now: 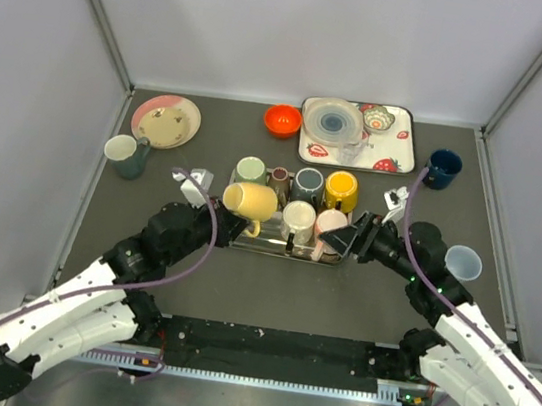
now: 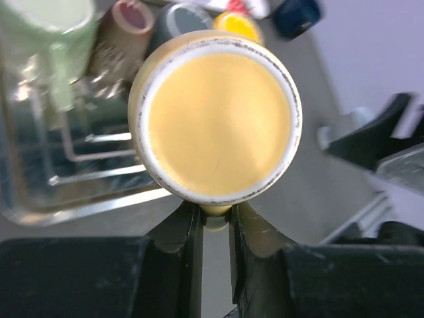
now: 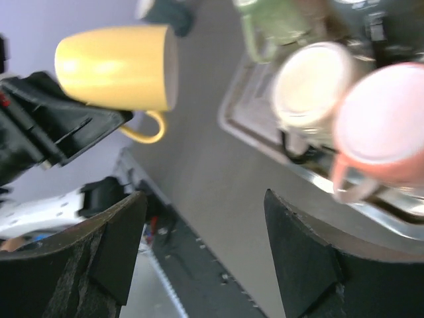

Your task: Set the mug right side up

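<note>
Top external: task looks roughly half done. The yellow mug [image 1: 249, 202] is off the drying rack [image 1: 274, 250] and hangs in the air over the rack's left end, mid-worktop. It lies on its side with the handle toward the near edge, so it is neither inverted nor upright. What's left, as I judge it, is tipping it until the mouth faces up, then setting it down. The left arm reaches in from the near-left corner, elbow bent, with the left gripper [image 1: 247, 224] under the mug. The right arm comes in from the near-right corner, with the right gripper [image 1: 345, 240] low at the rack's right end, just beside the pink mug [image 1: 332, 222].

Left wrist: the mug's base [image 2: 217, 116] faces the camera. Both fingers [image 2: 182, 242] are clenched on the handle just below the base, with only a narrow gap between them. The rack is below and to the left.

Right wrist: the yellow mug [image 3: 112, 66] is horizontal, mouth pointing toward the rack, handle down in the black left jaws. The right jaws are spread wide with nothing between them. The cream mug [image 3: 311, 83] and pink mug [image 3: 387, 122] sit bottom-up in the rack.
</note>
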You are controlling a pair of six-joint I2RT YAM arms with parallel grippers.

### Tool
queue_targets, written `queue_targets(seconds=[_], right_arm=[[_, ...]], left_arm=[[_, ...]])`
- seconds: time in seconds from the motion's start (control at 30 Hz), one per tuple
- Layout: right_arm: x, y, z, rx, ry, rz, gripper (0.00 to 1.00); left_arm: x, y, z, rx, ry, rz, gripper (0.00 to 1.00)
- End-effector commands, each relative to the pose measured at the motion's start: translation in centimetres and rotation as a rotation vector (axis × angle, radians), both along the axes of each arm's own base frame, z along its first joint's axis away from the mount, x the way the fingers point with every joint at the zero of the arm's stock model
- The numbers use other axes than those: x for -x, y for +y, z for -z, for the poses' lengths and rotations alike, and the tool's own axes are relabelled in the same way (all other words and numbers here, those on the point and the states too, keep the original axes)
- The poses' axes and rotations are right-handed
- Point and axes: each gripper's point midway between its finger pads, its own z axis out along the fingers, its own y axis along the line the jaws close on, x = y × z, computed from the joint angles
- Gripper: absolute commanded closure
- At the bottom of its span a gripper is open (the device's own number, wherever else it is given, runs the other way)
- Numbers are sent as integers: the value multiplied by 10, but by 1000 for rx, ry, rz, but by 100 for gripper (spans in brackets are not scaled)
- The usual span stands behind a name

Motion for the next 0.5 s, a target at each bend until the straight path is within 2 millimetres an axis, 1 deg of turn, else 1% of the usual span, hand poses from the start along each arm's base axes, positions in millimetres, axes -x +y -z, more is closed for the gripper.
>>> queue_targets(seconds=[0.0, 0.03, 0.07, 0.1, 0.13, 0.2, 0.23, 0.27, 0.3, 0.33, 0.43, 0.47], right_arm=[[41, 37, -72, -354, -99, -297, 27], [44, 40, -72, -392, -45, -316, 27], [47, 42, -71, -406, -33, -337, 26], [52, 43, -74, -423, -33, -376, 25], [53, 45, -79, -446, -35, -394, 25], [58, 46, -84, -462, -42, -432, 23], [60, 47, -91, -482, -72, -453, 23], [60, 49, -92, -497, -50, -462, 23], [64, 50, -94, -507, -52, -491, 23], [68, 51, -100, -525, -66, -518, 23], [71, 58, -100, -531, -47, -568, 23], [72, 61, -102, -531, -47, -584, 23]], left_arm=[[8, -31, -109, 392, -271, 134, 100], [14, -36, -115, 421, -279, 182, 100], [19, -41, -119, 454, -277, 211, 100], [25, -46, -122, 475, -276, 259, 100], [27, -47, -132, 512, -305, 277, 100], [32, -52, -136, 549, -305, 311, 100], [37, -55, -142, 575, -325, 346, 100], [38, -58, -144, 595, -316, 362, 100], [39, -61, -145, 607, -316, 378, 100], [43, -64, -146, 615, -313, 409, 100], [44, -70, -152, 652, -309, 440, 100], [43, -72, -151, 657, -298, 444, 100]])
